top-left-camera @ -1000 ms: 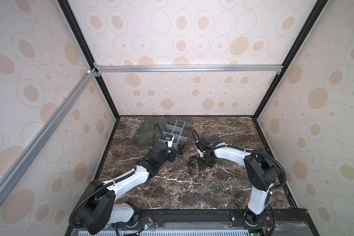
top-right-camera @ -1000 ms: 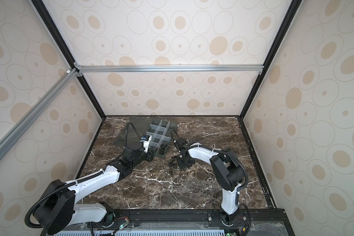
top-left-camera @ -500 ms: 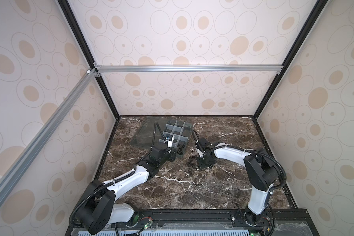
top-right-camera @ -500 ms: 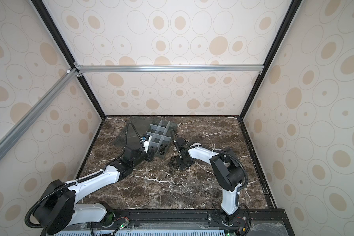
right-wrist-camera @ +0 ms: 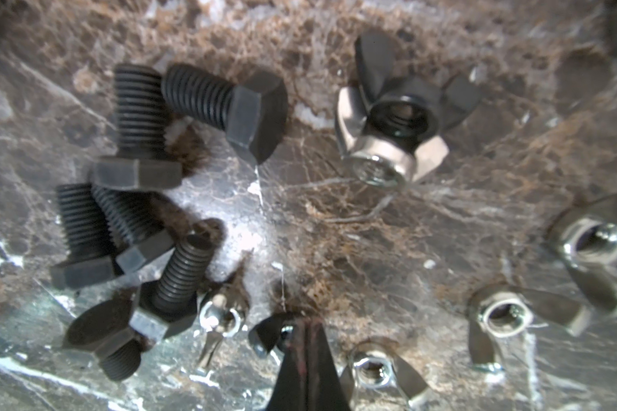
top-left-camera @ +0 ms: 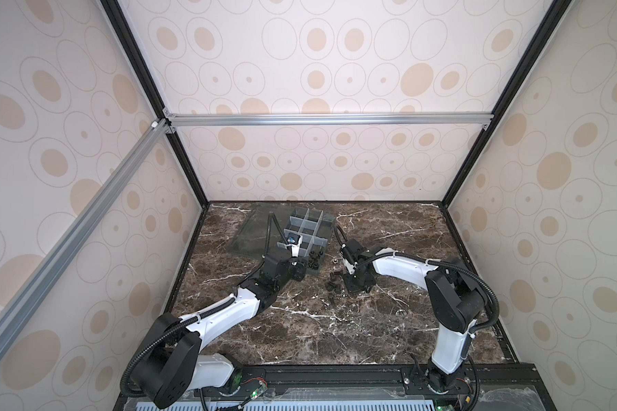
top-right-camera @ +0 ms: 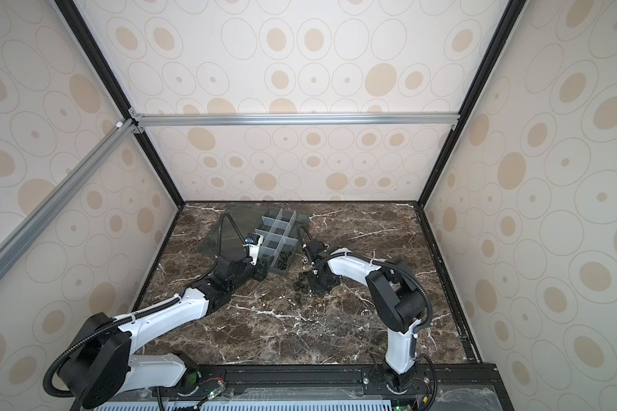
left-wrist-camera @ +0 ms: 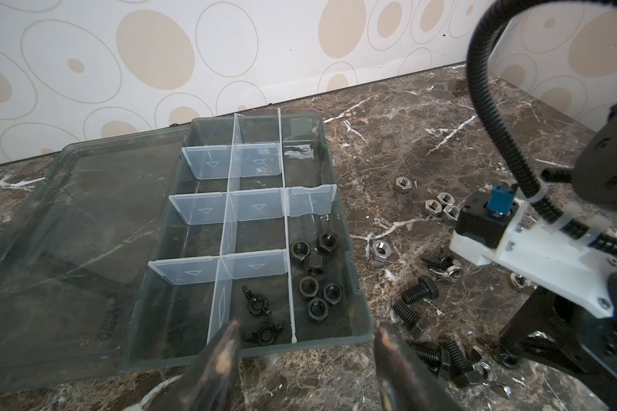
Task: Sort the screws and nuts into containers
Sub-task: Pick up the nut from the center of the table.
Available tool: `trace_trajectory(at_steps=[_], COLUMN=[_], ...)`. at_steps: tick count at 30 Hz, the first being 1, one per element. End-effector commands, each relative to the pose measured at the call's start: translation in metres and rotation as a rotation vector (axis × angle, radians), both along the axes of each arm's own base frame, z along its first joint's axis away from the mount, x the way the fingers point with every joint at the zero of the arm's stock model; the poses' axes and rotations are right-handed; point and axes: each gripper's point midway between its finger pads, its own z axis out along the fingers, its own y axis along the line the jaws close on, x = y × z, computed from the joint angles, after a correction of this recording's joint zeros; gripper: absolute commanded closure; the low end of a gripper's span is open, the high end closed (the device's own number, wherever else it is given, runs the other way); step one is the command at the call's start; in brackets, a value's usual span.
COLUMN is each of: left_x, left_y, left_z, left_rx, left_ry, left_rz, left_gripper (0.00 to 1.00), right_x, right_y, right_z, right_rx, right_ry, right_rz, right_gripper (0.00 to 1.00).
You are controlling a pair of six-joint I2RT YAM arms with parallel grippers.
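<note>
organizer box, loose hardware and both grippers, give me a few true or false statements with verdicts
1. The organizer box has its lid shut. False: the lid lies open, flat beside the box.
2. Black hex nuts lie in one cell of the box. True.
3. The left gripper has its jaws shut. False: they stand open with nothing between them.
4. Silver hex nuts lie loose on the marble table. True.
5. The black hex bolts are all in the box. False: those in view lie on the table.
6. The right gripper has its jaws shut. True.
</note>
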Motion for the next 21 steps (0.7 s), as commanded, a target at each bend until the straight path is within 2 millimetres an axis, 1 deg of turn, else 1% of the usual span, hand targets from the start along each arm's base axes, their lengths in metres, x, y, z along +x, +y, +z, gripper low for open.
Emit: trace_trajectory(at_steps=[1, 5, 9, 10, 12, 13, 18, 21], left_x=[0.003, 0.004, 0.003, 0.003, 0.003, 0.003, 0.004, 0.005], left_y=[0.003, 0.002, 0.002, 0.002, 0.003, 0.002, 0.0, -0.002], left_z=[0.018, 0.017, 0.018, 0.017, 0.016, 0.016, 0.016, 0.015], left_rx=[-0.037, -0.038, -0.041, -0.039, -0.037, -0.035, -0.042, -0.042], left_ry=[-0.051, -0.049, -0.05, -0.049, -0.048, -0.047, -0.045, -0.04], left_rz=[0.025, 0.02, 0.019, 0.019, 0.021, 0.02, 0.014, 0.011], left_gripper=[0.39, 0.39, 0.39, 0.39, 0.39, 0.39, 0.39, 0.39], right_x=[0.003, 0.003, 0.004, 0.002, 0.002, 0.002, 0.004, 0.004], right_y=[-0.001, 0.004, 0.008, 0.012, 0.017, 0.018, 0.018, 0.02], right_z=[0.017, 0.021, 0.025, 0.026, 0.029, 0.029, 0.021, 0.01], right_rx=[0.012, 0.039, 0.059, 0.08, 0.105, 0.107, 0.097, 0.072], right_ry=[-0.017, -0.024, -0.032, -0.033, -0.052, -0.061, -0.083, -0.06], right_rz=[0.008, 0.025, 0.054, 0.077, 0.114, 0.129, 0.176, 0.203], right_gripper=[0.98, 1.0, 1.0, 0.96, 0.76, 0.73, 0.67, 0.67])
